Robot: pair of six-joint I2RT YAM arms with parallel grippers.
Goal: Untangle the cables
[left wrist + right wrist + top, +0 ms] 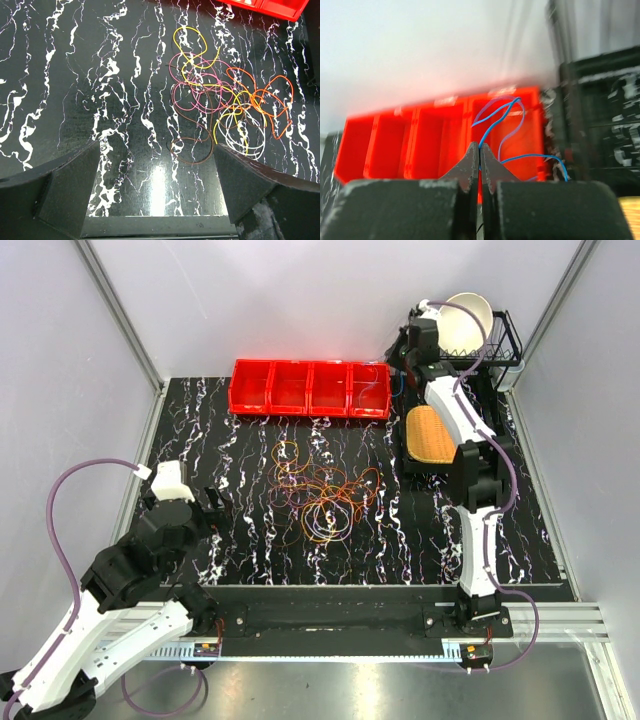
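1. Lower part of the left wrist view: the left fingers (65, 185) stand wide apart and hold nothing. They hover over bare worktop (75, 75) just short of the tangle. I would leave them out of the pile until the far arm is done.
2. Centre of the top view: the cables (322, 495) lie in one loose knot of orange, yellow, red and whitish loops on the worktop, in front of the red bin (300, 410).
3. Upper right of the top view, at the bin's right end: the right fingers (467, 167) are pinched together on a blue cable (506, 113), which loops up free before the rightmost compartment.
4. The step looks like dropping that strand. Bring it low over the compartment, check that no loop hangs over the rim, then part the fingers. Released high, so light a wire could spring out.
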